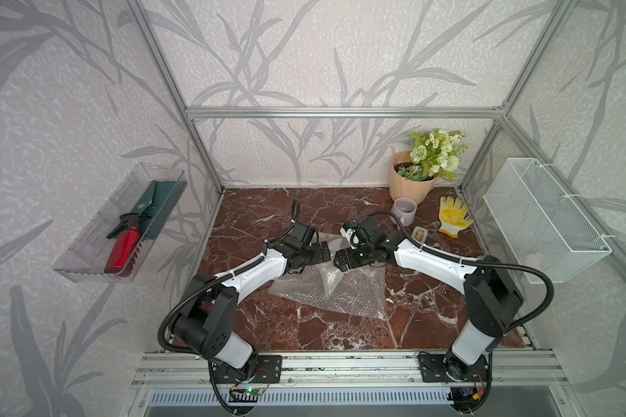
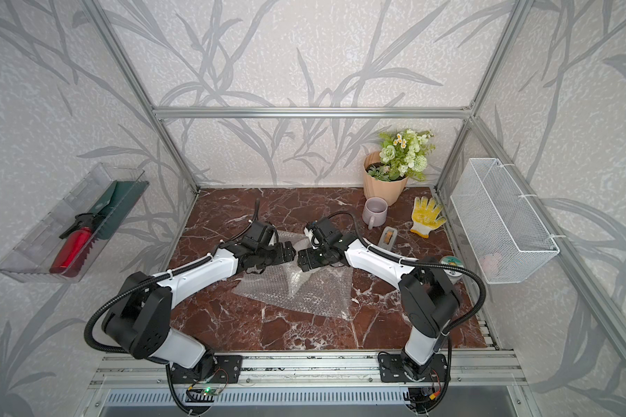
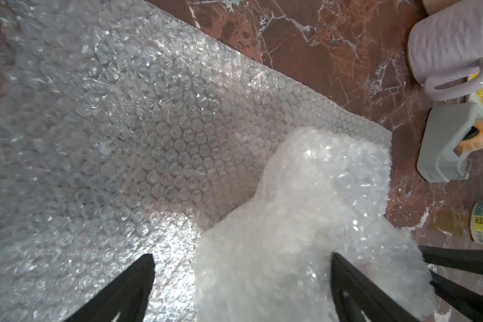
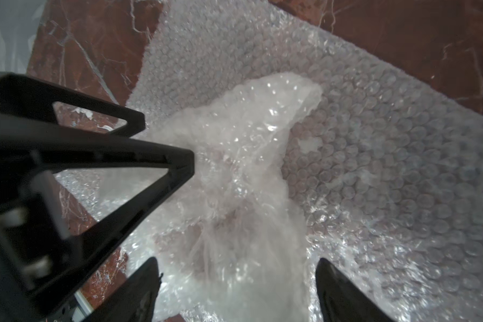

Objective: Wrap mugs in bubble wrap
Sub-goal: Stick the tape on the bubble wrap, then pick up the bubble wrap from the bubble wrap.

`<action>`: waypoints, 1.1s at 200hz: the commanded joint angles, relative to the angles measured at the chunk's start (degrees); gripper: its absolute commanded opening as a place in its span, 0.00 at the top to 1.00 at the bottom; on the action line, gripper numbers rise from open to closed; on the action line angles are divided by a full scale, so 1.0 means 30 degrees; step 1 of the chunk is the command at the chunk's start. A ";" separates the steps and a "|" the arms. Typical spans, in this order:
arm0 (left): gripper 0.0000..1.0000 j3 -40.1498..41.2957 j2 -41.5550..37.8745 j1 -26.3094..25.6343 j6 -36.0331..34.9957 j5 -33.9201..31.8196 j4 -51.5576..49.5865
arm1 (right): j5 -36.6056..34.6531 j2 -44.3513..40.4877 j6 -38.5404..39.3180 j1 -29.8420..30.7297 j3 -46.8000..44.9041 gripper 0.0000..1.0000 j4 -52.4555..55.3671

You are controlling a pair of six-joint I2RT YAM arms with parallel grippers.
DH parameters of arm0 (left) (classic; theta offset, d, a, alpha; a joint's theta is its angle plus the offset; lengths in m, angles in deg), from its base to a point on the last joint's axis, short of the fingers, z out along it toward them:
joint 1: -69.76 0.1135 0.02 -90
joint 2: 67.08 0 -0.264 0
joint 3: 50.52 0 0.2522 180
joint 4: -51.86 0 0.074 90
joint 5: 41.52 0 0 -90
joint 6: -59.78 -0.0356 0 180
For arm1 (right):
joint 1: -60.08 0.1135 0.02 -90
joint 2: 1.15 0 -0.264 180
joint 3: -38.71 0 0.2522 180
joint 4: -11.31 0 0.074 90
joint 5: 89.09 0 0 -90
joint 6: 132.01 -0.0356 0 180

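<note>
Left wrist: bunched bubble wrap [image 3: 290, 209] between wide-spread left jaws.

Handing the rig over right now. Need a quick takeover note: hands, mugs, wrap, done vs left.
Left hand: open, fingers either side of the bunched bubble wrap.
Right hand: open, straddling the same bunch from the opposite side.
Flat bubble wrap sheet: mid-table, under the bunch.
Lilac mug: upright, unwrapped, beside the peach flowerpot.
Done: one bunch formed; whether a mug is inside cannot be seen.
Left: wrap the lilac mug and check the bunch.
</note>
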 commanded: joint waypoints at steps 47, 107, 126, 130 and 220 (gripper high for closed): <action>0.03 -0.0785 0.1036 0.0146 0.0687 -0.0886 -0.1113 | -0.1666 0.0729 -0.0543 -0.0041 0.0315 0.35 0.1589; 0.01 -0.1514 -0.3193 0.0058 -0.0032 -0.0853 -0.2640 | -0.1709 -0.4515 -0.0426 -0.0100 -0.2222 0.22 -0.2842; 0.01 -0.1000 -0.4456 -0.0349 0.0135 -0.1034 -0.3298 | -0.3667 -0.6006 -0.1034 -0.0477 -0.3389 0.22 -0.3025; 0.01 -0.0802 -0.4644 -0.0511 0.0214 -0.1079 -0.3435 | -0.3985 -0.6299 -0.1277 -0.0634 -0.3654 0.22 -0.2950; 0.01 0.0012 -0.1848 -0.7180 0.2588 -0.5161 -0.4218 | -0.3119 -1.0559 -0.3677 -0.5360 -0.8232 0.24 -0.2805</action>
